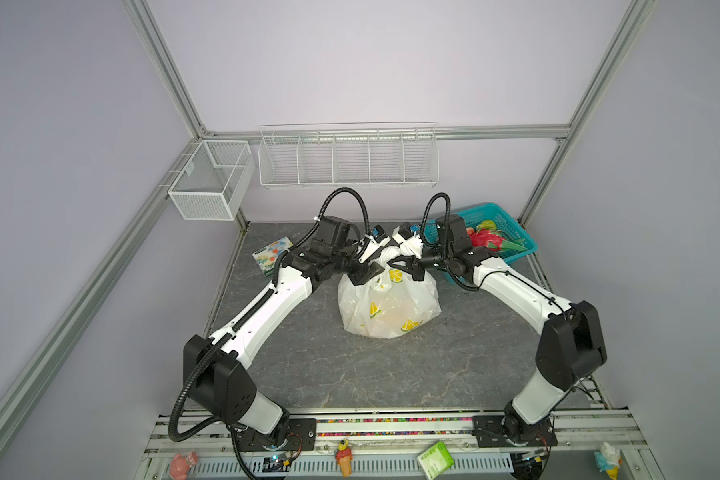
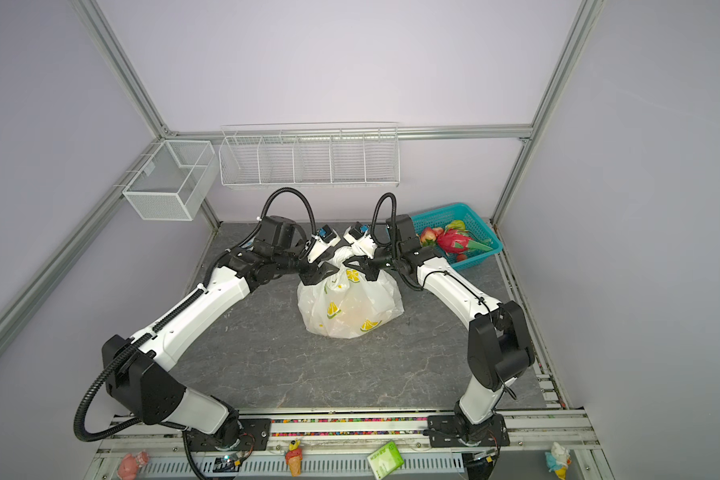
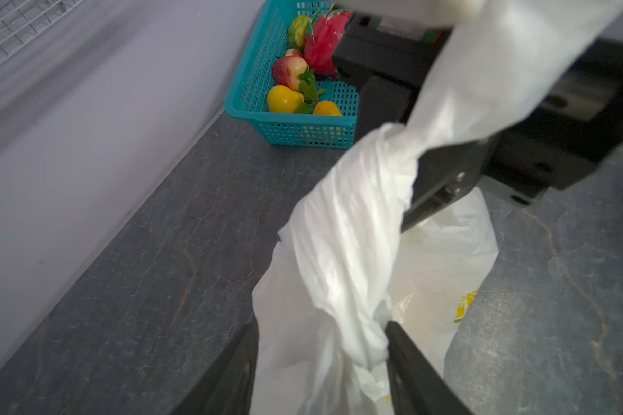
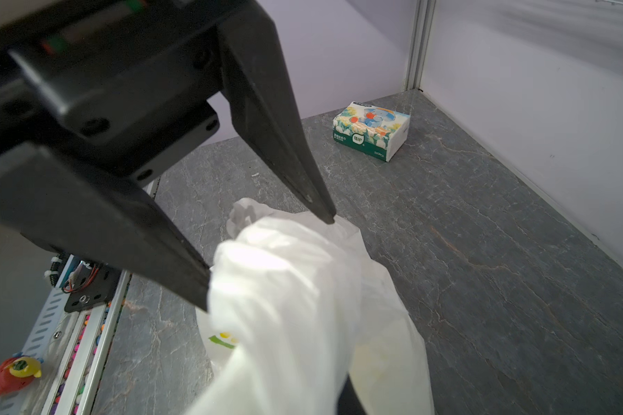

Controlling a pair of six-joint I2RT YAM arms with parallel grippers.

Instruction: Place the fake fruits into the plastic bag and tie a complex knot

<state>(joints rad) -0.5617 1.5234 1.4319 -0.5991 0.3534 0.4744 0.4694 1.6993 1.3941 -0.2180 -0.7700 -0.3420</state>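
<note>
The basket [image 3: 303, 133] holds dragon fruit [image 3: 326, 43], peach [image 3: 289, 72] (plastic bag [image 1: 352, 299]: orange fruit [image 1: 393, 318]).

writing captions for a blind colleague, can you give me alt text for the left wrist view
The twisted white handle of the plastic bag stretches from between the jaws of the open left gripper to the right gripper, which is shut on it. Farther off, a teal basket holding fake fruits sits on the grey table.

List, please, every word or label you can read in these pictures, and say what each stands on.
"植护": logo on the tissue pack; its other print is too blurred to read.
On the green packet at the front edge: too small to read.
On the plastic bag: no words.
</note>
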